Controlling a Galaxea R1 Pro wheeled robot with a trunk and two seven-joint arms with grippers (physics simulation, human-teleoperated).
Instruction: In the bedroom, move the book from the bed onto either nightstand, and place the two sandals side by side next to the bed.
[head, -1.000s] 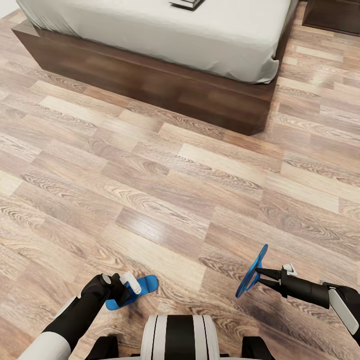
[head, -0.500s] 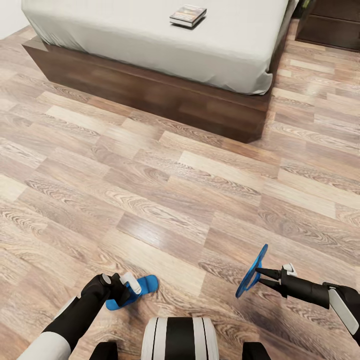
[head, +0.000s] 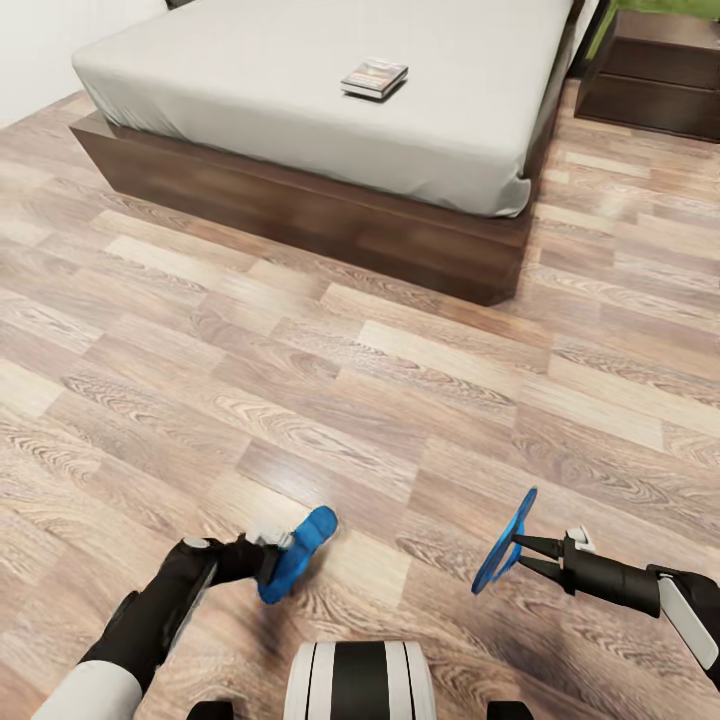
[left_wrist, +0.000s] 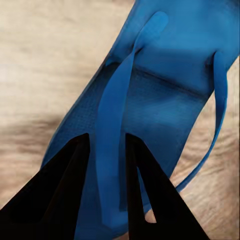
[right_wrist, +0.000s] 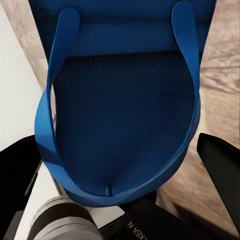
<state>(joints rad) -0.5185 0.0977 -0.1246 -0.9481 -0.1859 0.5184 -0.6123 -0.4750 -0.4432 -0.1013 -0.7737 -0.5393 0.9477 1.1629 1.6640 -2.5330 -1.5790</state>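
near me, my left gripper is pinched on a strap of one blue sandal, held low over the wood-plank floor; at right, my right gripper grips the other sandal, tilted on edge in the air. beyond the open floor stands the bed, the book lying on its grey mattress; a nightstand sits at far right, beside the bed
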